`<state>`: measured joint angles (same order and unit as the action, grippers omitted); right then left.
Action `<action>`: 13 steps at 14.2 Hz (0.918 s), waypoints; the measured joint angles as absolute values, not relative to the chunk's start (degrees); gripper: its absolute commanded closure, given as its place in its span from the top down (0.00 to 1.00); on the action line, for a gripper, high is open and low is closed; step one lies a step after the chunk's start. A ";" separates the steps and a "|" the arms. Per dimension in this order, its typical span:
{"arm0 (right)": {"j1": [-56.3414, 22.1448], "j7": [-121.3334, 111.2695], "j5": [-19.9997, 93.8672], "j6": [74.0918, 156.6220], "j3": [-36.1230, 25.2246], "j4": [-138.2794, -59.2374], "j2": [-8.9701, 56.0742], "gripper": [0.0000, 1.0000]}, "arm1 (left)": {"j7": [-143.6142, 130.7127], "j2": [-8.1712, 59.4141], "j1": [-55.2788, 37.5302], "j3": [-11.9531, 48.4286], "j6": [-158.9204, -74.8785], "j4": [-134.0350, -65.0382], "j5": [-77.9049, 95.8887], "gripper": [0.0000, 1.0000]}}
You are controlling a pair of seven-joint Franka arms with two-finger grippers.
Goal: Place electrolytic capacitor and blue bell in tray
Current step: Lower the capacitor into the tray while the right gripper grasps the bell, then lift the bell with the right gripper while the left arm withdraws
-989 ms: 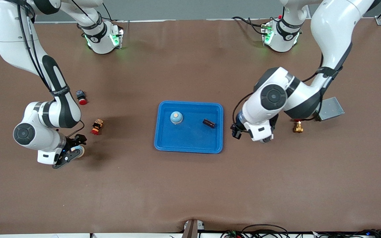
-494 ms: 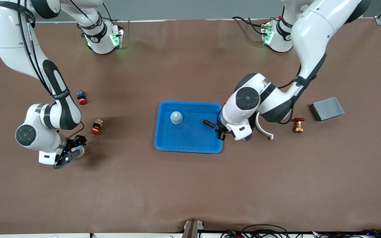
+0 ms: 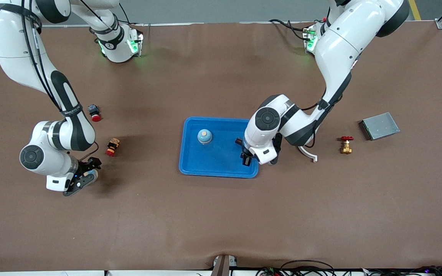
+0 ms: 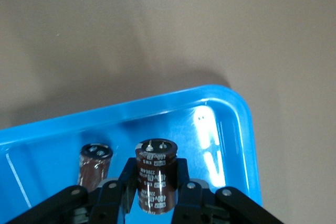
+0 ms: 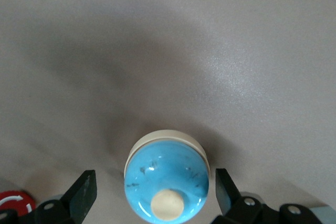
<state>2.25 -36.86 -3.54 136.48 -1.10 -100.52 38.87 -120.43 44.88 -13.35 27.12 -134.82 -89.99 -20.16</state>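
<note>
The blue tray (image 3: 221, 159) lies mid-table. In it sit a blue bell (image 3: 204, 136) and a dark brown electrolytic capacitor (image 3: 238, 141), which also shows in the left wrist view (image 4: 95, 163). My left gripper (image 3: 246, 160) hangs over the tray's end toward the left arm. It is shut on a second electrolytic capacitor (image 4: 156, 174), held on its side over the tray floor (image 4: 231, 129). My right gripper (image 3: 81, 183) is low at the right arm's end of the table. It stands open around another blue bell (image 5: 167, 182), with both fingers (image 5: 84, 195) apart from it.
Near the right arm lie a red push button (image 3: 94, 114) and a small figurine (image 3: 112, 147). Toward the left arm's end are a white curved piece (image 3: 308, 153), a brass valve with a red handle (image 3: 346, 145) and a grey metal box (image 3: 380, 125).
My left arm has come down with its capacitor from the tray's edge to a little further over the tray. The right arm has hardly moved.
</note>
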 measured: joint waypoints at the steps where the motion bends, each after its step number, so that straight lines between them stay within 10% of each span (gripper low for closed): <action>1: 2.25 -36.86 -3.54 136.70 -1.10 -100.52 39.07 1.00 | -120.37 45.11 -13.33 27.04 -135.02 -89.94 -20.16 1.00; 7: 2.35 -36.86 -3.52 137.73 -1.12 -100.52 39.82 1.00 | -120.36 45.09 -13.51 27.06 -135.38 -86.68 -20.19 1.00; 11: 2.48 -36.86 -3.52 137.76 -1.14 -100.52 39.83 0.27 | -119.00 44.64 -13.33 27.06 -135.06 -84.96 -21.27 1.00; 13: 2.48 -36.86 -3.51 137.72 -1.13 -100.38 39.65 0.20 | -116.10 44.05 -12.77 27.02 -132.48 -83.37 -21.35 1.00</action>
<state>2.48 -36.86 -3.51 137.72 -1.13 -100.38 39.65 -116.10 44.05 -12.77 27.02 -132.48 -83.37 -21.35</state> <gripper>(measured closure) 0.326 0.000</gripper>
